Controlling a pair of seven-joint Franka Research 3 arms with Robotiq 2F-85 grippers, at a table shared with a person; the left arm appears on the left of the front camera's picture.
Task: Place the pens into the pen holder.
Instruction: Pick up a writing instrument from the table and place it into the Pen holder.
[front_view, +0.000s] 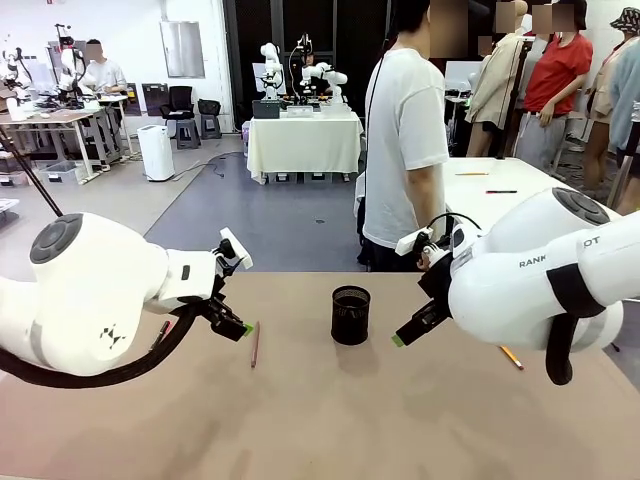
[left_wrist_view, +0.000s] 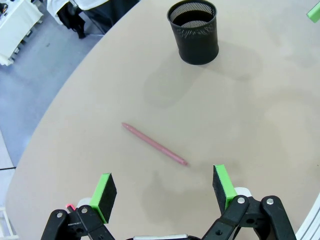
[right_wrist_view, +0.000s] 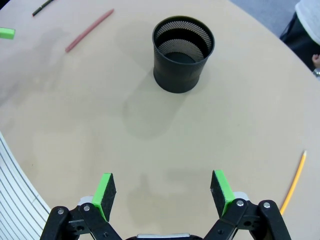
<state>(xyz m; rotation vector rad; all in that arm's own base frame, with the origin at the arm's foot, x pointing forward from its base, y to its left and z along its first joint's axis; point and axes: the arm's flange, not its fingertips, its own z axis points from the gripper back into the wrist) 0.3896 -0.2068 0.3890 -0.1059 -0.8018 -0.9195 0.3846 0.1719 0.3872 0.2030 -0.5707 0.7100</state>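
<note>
Because both pincers hang wide and empty above the table, no pen is lifted yet, and each lies flat, so a thin stick could roll or slip as the jaws shut. The left pincer hovers high and short of the reddish pen; a grip near one end might let it tilt. The dark pen lies partly under that arm, awkward to reach. The right pincer has the yellow pencil off to its side. Between the arms the holder stands upright and empty; it looks light, so a pen dropped aslant may topple it, and both arms meeting there could clash. Beyond, a person stands at the far side.
</note>
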